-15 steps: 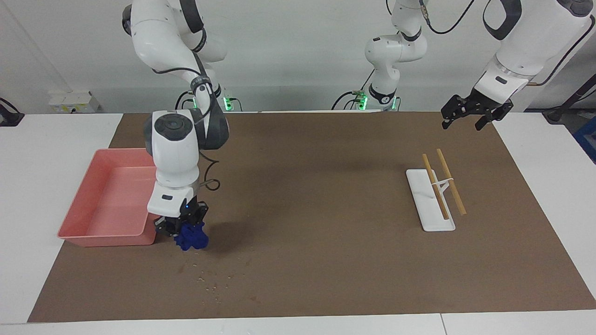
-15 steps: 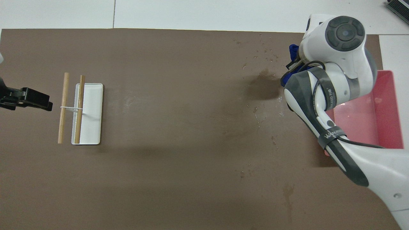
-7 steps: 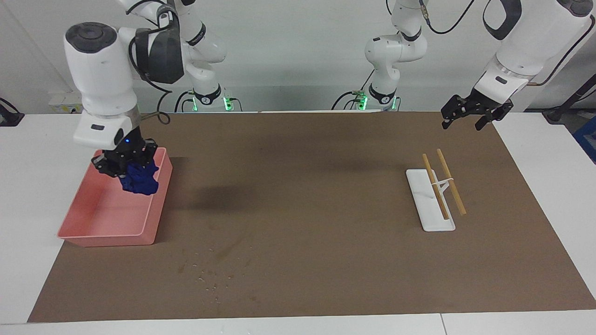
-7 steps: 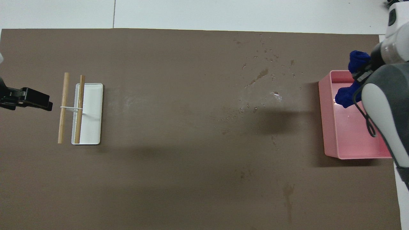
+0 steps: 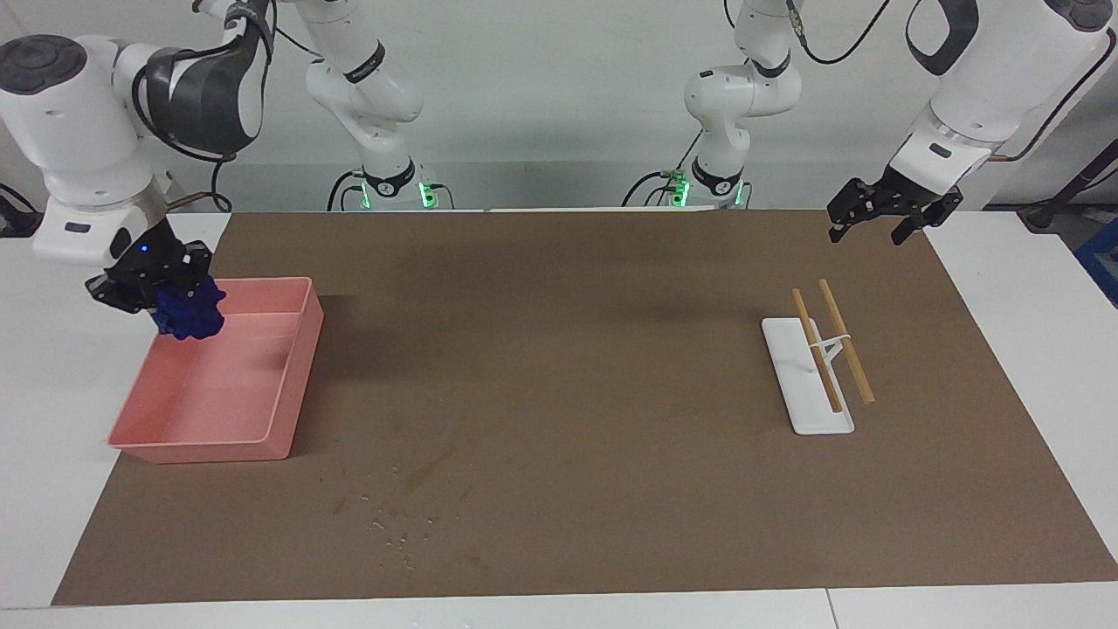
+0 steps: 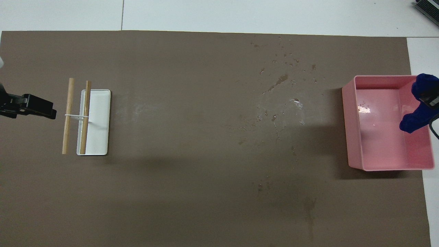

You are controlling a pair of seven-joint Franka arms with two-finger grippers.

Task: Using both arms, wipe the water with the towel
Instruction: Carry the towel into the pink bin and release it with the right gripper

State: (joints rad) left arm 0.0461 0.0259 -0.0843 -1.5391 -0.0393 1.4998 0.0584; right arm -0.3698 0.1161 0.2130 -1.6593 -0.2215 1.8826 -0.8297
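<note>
Over the pink tray point(image 5: 288, 371) | towel point(image 5: 188, 313) is held bunched by right gripper point(image 5: 150, 284), clamped tight | water point(image 5: 393, 524) lies farther out, untouched | towel should be dropped into the tray | left gripper point(image 5: 882, 214) waits spread wide near white plate point(image 5: 799, 389); tray wall is to be cleared

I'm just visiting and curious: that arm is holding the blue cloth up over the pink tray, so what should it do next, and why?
Probably open the right claw and let the towel drop: it hangs gripped over the pink tray, at its outer rim. Droplets of water still lie on the brown mat, though.
</note>
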